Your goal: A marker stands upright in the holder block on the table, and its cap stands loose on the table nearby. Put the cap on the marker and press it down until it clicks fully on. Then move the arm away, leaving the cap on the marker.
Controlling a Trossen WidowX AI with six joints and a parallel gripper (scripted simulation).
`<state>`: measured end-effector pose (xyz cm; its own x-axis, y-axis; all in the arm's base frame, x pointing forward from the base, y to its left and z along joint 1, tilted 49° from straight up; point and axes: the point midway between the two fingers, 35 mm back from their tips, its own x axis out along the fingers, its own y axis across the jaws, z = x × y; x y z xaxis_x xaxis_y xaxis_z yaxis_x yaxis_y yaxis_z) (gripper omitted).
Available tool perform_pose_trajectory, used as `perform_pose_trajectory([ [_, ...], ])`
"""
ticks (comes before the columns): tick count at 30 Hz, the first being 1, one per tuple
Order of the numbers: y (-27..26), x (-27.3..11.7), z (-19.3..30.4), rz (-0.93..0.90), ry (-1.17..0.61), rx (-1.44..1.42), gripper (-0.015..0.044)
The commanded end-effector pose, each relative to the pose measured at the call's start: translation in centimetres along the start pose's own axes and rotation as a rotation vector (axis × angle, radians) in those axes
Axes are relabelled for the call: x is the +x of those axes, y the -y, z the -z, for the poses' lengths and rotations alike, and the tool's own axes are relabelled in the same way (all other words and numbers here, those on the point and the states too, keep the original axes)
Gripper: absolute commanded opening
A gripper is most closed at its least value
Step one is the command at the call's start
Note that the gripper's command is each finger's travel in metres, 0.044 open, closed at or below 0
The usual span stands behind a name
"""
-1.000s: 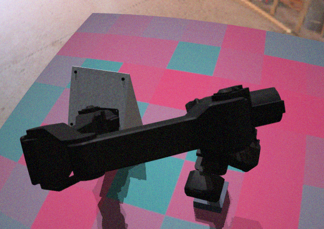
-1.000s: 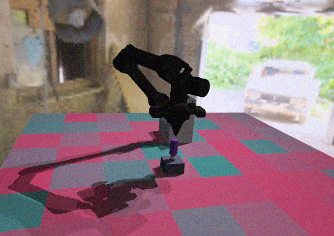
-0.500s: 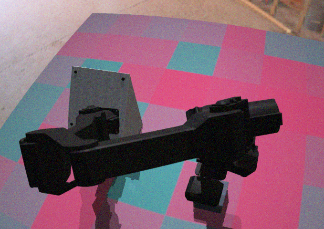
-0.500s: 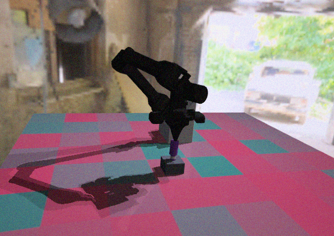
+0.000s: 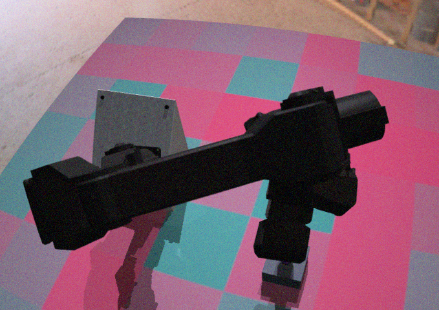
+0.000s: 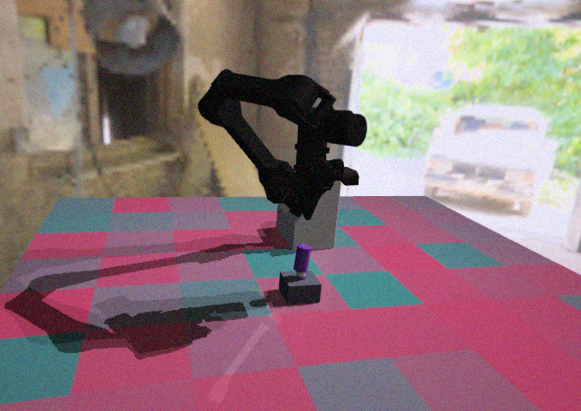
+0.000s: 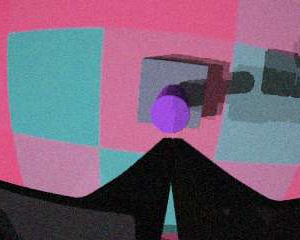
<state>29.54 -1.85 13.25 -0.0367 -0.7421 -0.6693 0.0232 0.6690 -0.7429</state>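
The purple cap (image 6: 303,258) (image 7: 170,112) sits on top of the marker, which stands upright in the dark holder block (image 6: 300,288) (image 7: 157,76) (image 5: 284,274). A short pale piece of marker shows between cap and block in the exterior view. My gripper (image 6: 306,213) (image 7: 171,147) (image 5: 282,254) is shut with nothing between its fingers. It hangs straight above the cap, clearly apart from it. In the top view the gripper hides the cap and marker.
The arm's grey base pedestal (image 5: 135,117) (image 6: 322,223) stands just behind the holder block. The chequered table top (image 6: 446,329) stretches out on all sides, with its edges far from the block.
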Motion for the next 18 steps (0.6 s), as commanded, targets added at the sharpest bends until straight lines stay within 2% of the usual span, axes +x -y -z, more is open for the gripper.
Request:
perform_pose_trajectory([
  [1,-0.12,-3.16,0.24,-0.007,0.023,-0.034,0.0000],
  [3,-0.12,-3.16,0.24,-0.007,0.023,-0.034,0.0000],
  [18,-0.12,-3.16,0.24,-0.007,0.023,-0.034,0.0394],
])
